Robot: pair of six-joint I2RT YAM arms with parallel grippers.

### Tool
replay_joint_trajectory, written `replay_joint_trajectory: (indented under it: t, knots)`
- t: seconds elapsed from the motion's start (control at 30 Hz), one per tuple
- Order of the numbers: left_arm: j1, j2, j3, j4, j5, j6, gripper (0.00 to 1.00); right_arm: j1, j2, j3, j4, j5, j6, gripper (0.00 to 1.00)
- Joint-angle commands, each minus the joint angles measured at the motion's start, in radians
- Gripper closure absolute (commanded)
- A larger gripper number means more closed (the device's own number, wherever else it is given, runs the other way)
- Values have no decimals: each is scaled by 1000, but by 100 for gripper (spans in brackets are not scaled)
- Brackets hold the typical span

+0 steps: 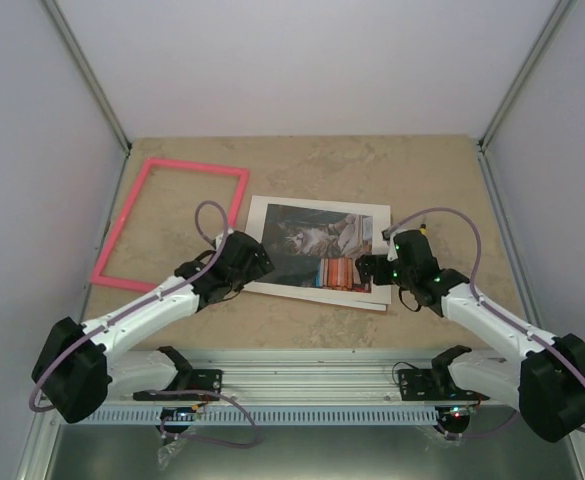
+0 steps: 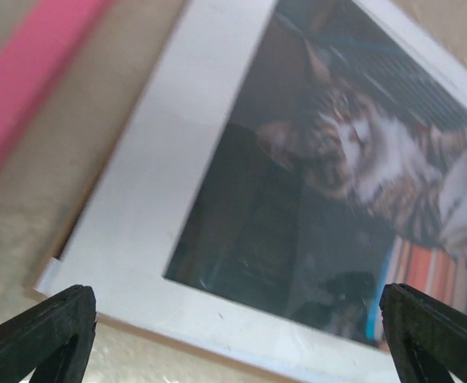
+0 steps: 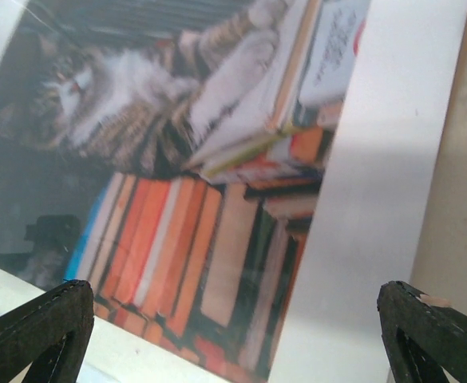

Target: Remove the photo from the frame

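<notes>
– The photo (image 1: 317, 245) lies flat near the middle of the table (image 1: 432, 190), out of the frame (image 1: 198, 167). The frame lies flat at the left back, just beside the photo's far left corner, and bare tabletop shows through it.

– Where are the arms?

– The overhead view shows both. The left gripper (image 1: 244, 262) is over the photo's left edge and the right gripper (image 1: 377, 268) is over its right edge. Both have their jaws spread wide and hold nothing.

– What do the wrist cameras add?

– They show what is in the picture. The left wrist view, with the left gripper (image 2: 233, 335) gaping, shows the photo (image 2: 313, 183) with its white border and a tabby-and-white cat. A blurred strip of the frame (image 2: 33, 72) crosses the top left corner. A second white edge peeks out under the photo's near corner. I cannot tell what that edge belongs to.

– And the right wrist?

– Past the right gripper (image 3: 233, 335), which is open just as wide, the photo (image 3: 201, 183) shows the cat's paws on stacked books with orange and cream spines.

– Any lettering you can read?

– There are dark marks on one pale book cover, too blurred to read.

– What about the surroundings?

– The tabletop is a mottled beige, like stone. Plain pale walls (image 1: 302, 60) stand on three sides, with metal posts in the back corners. A metal rail (image 1: 302, 375) runs along the near edge, where the arm bases sit.
</notes>
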Motion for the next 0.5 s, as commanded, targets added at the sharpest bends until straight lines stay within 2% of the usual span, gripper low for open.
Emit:
replay_joint_trajectory:
  t: [0.0, 0.13, 0.27, 0.47]
  knots:
    - [-80, 21, -25, 52, 56, 17, 1, -10, -16, -33, -108, -5, 69, 2]
    - [-135, 78, -62, 137, 100, 20, 1, -28, -34, -64, -144, -25, 104, 2]
    - [-136, 132, -96, 229, 164, 13, 1, -78, -72, -113, -146, -70, 131, 2]
    - [-136, 176, -92, 249, 156, 18, 1, -117, -67, -173, -113, -149, 133, 2]
